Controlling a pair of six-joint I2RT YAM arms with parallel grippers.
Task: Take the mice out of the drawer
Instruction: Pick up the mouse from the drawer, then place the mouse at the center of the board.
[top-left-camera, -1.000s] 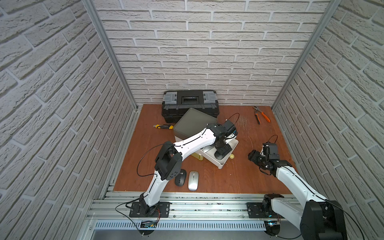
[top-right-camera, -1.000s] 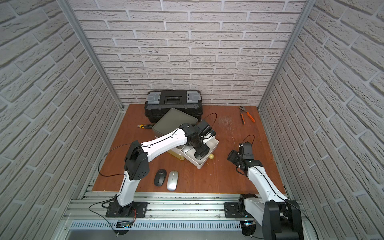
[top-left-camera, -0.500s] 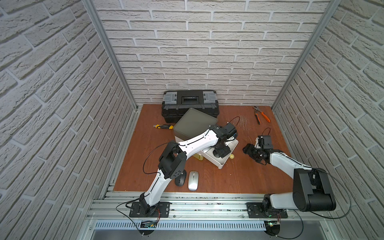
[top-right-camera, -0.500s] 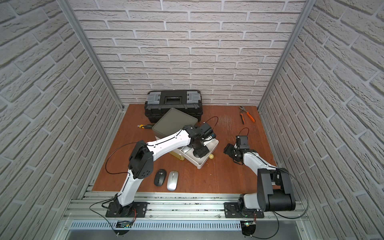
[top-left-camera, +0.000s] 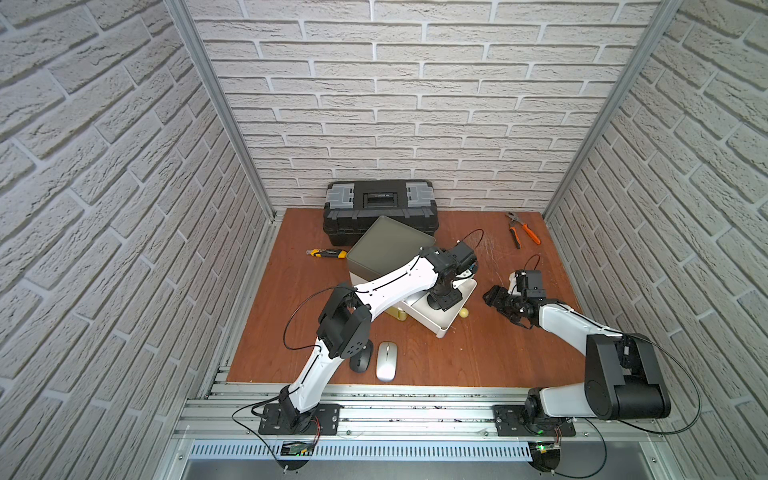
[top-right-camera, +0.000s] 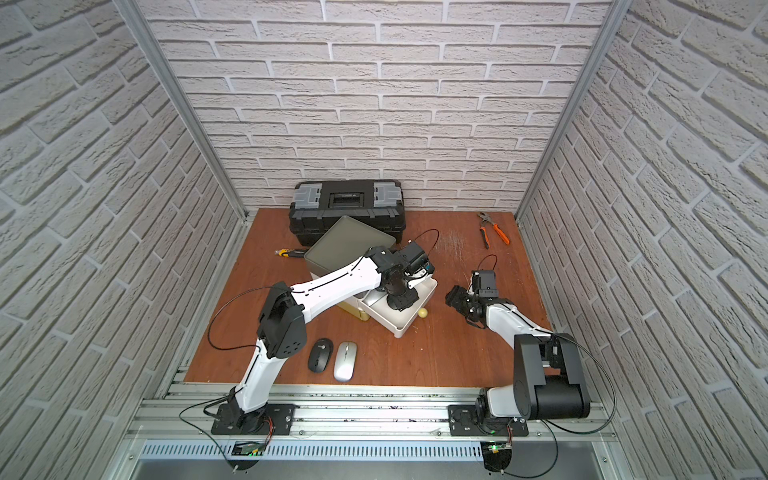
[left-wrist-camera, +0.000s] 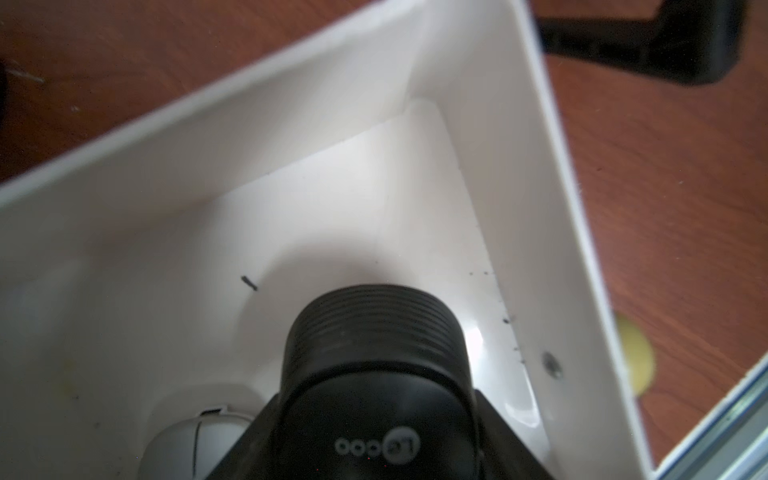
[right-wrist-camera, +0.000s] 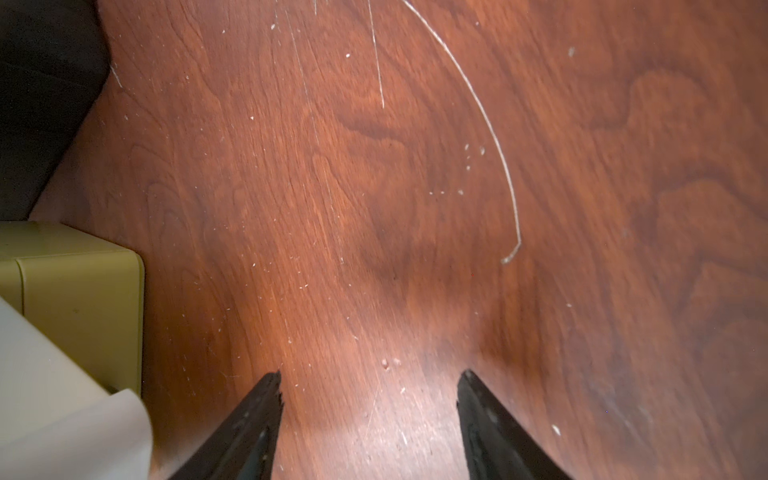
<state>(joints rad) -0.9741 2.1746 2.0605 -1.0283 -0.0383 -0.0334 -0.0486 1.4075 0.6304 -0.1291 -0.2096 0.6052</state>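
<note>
The left gripper is sitting inside the white drawer around the dark grey mouse; pinching or not, I cannot tell. The right gripper is hovering spread, holding nothing, over the surface.

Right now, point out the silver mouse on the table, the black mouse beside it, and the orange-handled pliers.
silver mouse (top-left-camera: 386, 360): in a top view, shell middle.
black mouse (top-right-camera: 320, 355): in a top view, shell middle.
orange-handled pliers (top-left-camera: 528, 234): in a top view, orange handle.
</note>
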